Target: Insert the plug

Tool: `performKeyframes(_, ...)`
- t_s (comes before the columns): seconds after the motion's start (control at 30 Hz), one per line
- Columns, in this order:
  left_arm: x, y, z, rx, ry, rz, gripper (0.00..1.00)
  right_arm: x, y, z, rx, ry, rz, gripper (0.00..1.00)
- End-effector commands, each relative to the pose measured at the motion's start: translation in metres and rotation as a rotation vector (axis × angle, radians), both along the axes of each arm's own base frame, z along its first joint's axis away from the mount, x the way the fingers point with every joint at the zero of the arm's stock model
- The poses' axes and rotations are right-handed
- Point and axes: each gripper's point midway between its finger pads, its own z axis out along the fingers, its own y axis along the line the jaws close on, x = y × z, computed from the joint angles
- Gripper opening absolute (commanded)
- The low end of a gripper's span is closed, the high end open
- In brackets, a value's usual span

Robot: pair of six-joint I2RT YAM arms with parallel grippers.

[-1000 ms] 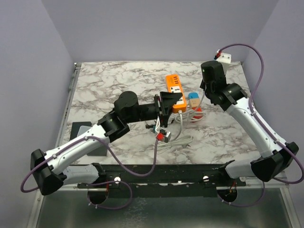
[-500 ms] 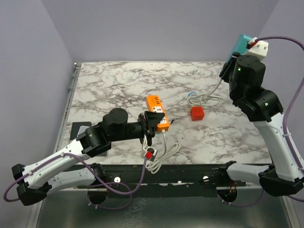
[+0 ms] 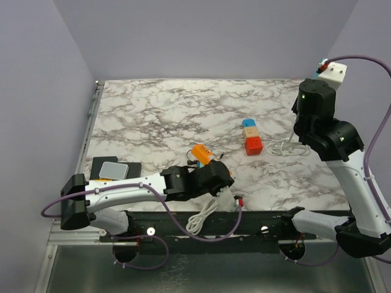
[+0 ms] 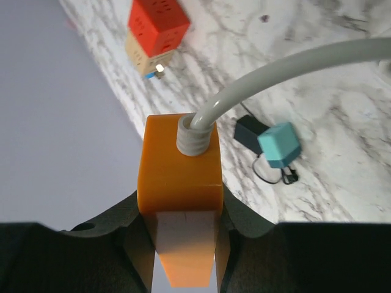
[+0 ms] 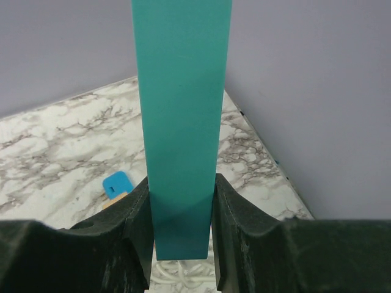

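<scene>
My left gripper [image 3: 214, 176] is shut on an orange power strip [image 3: 200, 152] near the table's front edge. In the left wrist view the strip [image 4: 180, 165] sits between the jaws of the left gripper [image 4: 183, 241], with a grey-white cable [image 4: 287, 67] leaving its end. That white cable [image 3: 209, 212] loops over the front edge. My right gripper [image 3: 317, 71] is raised high at the right, shut on a long teal block [image 5: 181, 122] held upright in the right gripper [image 5: 181, 235].
A stack of blue, tan and red cubes [image 3: 250, 137] stands right of centre, also showing in the left wrist view [image 4: 157, 30]. A white cable coil [image 3: 284, 146] lies beside it. A black pad with a grey square [image 3: 113, 168] is at the left. A small teal adapter [image 4: 278, 143] lies on the marble.
My left arm has drawn the orange strip from mid-table toward the front edge, dragging its cable. My right arm rose with the teal block and stays high. The cube stack now stands right of centre.
</scene>
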Motion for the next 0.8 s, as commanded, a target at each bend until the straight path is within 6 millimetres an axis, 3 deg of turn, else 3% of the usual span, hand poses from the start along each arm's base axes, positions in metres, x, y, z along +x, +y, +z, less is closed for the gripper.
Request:
performKeyframes(0.0, 0.045, -0.028, 0.084, -0.281, -0.154, 0.248, 0.0, -0.013, -0.019, 0.01, 0.001, -0.052, -0.087, 0.06)
performKeyframes(0.13, 0.068, -0.018, 0.082, -0.25, -0.193, 0.271, 0.0, -0.018, -0.025, 0.01, -0.015, -0.051, -0.115, 0.06)
performKeyframes(0.33, 0.089, 0.026, 0.059, -0.169, -0.204, 0.286, 0.0, -0.02, -0.03, 0.007, -0.035, -0.052, -0.144, 0.06)
performKeyframes(0.53, 0.066, 0.028, 0.045, -0.203, -0.113, 0.205, 0.0, -0.016, -0.031, 0.006, -0.048, -0.052, -0.159, 0.06)
performKeyframes(0.77, 0.021, 0.042, -0.028, -0.104, -0.002, 0.133, 0.0, -0.016, -0.031, -0.001, -0.046, -0.041, -0.163, 0.06)
